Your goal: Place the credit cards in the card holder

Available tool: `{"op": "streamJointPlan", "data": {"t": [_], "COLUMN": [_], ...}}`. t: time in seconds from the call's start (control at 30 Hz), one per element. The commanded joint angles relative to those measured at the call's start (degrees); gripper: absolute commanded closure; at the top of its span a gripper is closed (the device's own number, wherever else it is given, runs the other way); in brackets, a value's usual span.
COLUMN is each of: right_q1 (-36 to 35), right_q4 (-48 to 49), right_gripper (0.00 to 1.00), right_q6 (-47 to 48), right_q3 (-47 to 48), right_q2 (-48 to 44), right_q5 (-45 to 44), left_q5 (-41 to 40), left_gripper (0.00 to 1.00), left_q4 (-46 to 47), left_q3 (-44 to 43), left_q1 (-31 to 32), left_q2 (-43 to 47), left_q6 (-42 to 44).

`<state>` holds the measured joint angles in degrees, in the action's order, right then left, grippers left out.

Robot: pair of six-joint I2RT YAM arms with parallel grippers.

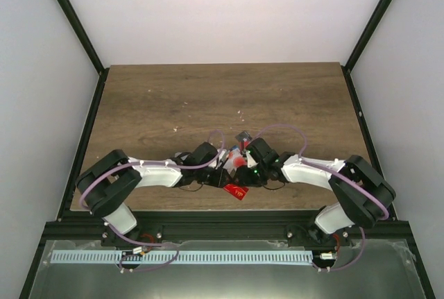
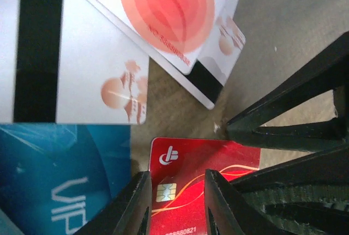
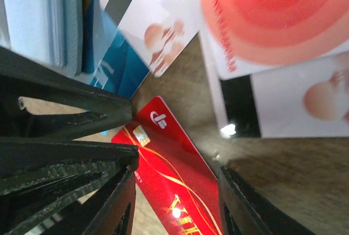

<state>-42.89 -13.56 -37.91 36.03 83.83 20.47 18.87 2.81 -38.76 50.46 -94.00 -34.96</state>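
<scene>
So the left gripper (image 2: 175, 176) had its jaws only partly apart, tips down over the chip end of the red card (image 2: 185, 156), with nothing pinched between them (couldn't tell if they actually touched it). The right gripper (image 3: 177, 172) was spread wider, over the same end of that card, and it was empty too. All this was near the front edge of the table (image 1: 208, 98). The white striped cards (image 2: 87, 55), the red-circle card (image 2: 163, 6) and a blue card (image 2: 54, 180) lay just beside it. The card holder (image 3: 38, 22) sat next to the blue card.
</scene>
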Motion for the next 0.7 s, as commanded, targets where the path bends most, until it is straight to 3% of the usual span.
{"op": "streamJointPlan", "data": {"t": [0.0,0.33,0.67], "right_q1": [-0.9,-5.1,-5.1], "right_q4": [-2.6,-4.4,-9.5], "right_gripper": [0.56,0.57,0.54], "right_q6": [2.5,0.2,-5.1], "right_q3": [-2.1,-7.0,-7.8], "right_q2": [1.1,-0.9,-11.3], "right_q5": [8.5,11.6,4.8], "left_q5": [5.5,5.7,0.5], "left_gripper": [0.70,0.71,0.69], "left_q4": [3.9,9.1,0.2], "left_q3": [4.8,11.2,6.7], "left_q1": [1.9,6.8,6.9], "left_q2": [-0.3,3.0,8.4], "left_q6": [-2.0,-7.2,-4.0]}}
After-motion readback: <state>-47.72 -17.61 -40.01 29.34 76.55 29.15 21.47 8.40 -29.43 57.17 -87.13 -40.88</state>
